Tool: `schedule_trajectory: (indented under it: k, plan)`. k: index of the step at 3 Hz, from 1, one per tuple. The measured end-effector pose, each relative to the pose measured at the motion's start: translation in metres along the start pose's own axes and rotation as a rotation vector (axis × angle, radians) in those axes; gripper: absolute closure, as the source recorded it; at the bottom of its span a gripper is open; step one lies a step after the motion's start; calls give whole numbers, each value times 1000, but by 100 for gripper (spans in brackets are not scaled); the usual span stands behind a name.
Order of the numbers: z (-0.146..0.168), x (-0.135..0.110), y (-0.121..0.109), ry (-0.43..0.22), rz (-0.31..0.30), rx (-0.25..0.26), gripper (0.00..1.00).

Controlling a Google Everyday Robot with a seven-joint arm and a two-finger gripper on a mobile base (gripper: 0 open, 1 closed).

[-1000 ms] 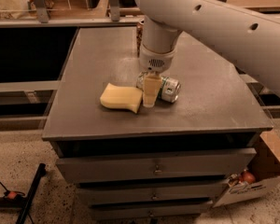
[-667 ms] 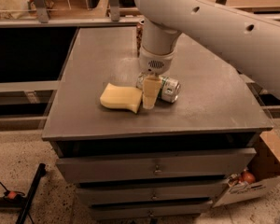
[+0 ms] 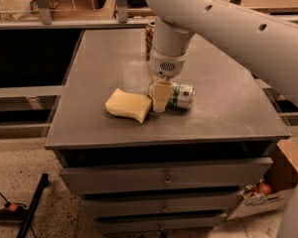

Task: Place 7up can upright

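The 7up can (image 3: 180, 95) is silver-white with green bands and lies on its side on the grey cabinet top (image 3: 109, 58), near the middle. My gripper (image 3: 160, 96) hangs straight down from the white arm and sits at the can's left end. One cream fingertip (image 3: 161, 94) shows in front of the can and reaches almost to the surface. The other finger is hidden behind it.
A yellow sponge (image 3: 128, 105) lies just left of the gripper. An orange-brown patterned can (image 3: 149, 33) stands upright at the back, partly behind the arm. The cabinet has drawers below. A cardboard box (image 3: 268, 190) sits on the floor at the right.
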State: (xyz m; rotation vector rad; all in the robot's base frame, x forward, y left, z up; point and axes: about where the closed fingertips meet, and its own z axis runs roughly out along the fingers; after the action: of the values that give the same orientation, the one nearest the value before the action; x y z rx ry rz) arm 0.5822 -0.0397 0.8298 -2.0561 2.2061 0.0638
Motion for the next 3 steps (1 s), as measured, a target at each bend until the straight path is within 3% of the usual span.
schedule_trajectory:
  k: [2,3]
  plan:
    - [-4,-1,-1,-12,23,-33,65]
    - [-14,2,-4,-20,38,-22,82]
